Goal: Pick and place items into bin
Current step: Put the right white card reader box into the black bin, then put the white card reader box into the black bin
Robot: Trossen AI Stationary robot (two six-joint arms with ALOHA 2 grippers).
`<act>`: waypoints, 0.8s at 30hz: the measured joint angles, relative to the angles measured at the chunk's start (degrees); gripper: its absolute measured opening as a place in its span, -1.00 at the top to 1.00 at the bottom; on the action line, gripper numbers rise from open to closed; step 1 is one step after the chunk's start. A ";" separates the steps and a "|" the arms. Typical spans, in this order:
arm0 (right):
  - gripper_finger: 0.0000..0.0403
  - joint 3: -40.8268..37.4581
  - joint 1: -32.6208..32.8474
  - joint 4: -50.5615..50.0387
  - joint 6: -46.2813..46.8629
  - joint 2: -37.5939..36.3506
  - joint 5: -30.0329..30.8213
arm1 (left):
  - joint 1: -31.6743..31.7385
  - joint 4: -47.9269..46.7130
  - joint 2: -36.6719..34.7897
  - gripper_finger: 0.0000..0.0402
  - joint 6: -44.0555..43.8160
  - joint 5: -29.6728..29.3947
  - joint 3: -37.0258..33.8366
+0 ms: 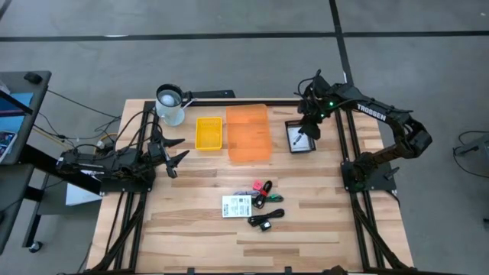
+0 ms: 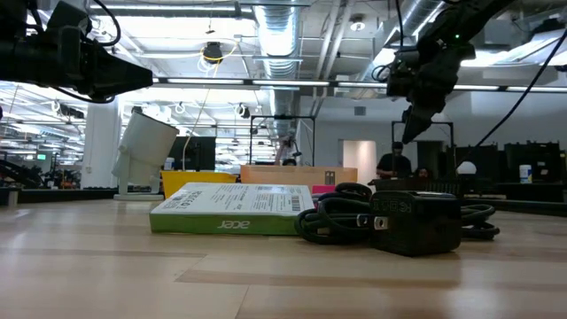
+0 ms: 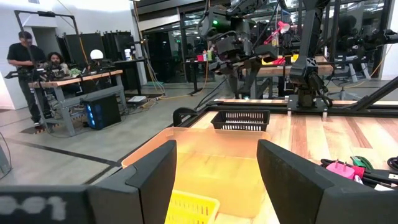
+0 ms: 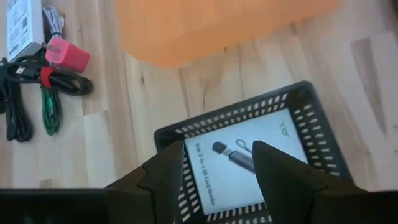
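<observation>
The loose items lie on the near middle of the table: a white printed box (image 1: 237,205) (image 2: 235,211), a red-pink plug (image 1: 260,187) (image 4: 67,56), green and black cables (image 1: 269,198) (image 4: 46,93) and a small black block with its cord (image 1: 265,222) (image 2: 415,221). A black mesh bin (image 1: 300,137) (image 4: 311,118) at the far right holds a white printed card (image 4: 242,165) lying flat. My right gripper (image 1: 302,140) (image 4: 217,155) hangs open well above that card, touching nothing. My left gripper (image 1: 177,151) (image 3: 217,155) waits open at the table's left, pointing level across it.
An orange bin (image 1: 248,133) (image 3: 211,155) and a smaller yellow bin (image 1: 209,132) stand at the far middle, left of the black bin. A white jug (image 1: 170,104) stands at the far left. Bare wood lies around the item pile. People are at desks beyond the table.
</observation>
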 joint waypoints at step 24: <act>0.12 0.00 15.92 11.39 12.13 0.00 -0.22 | 0.00 0.01 -0.02 -0.07 0.00 0.00 -0.02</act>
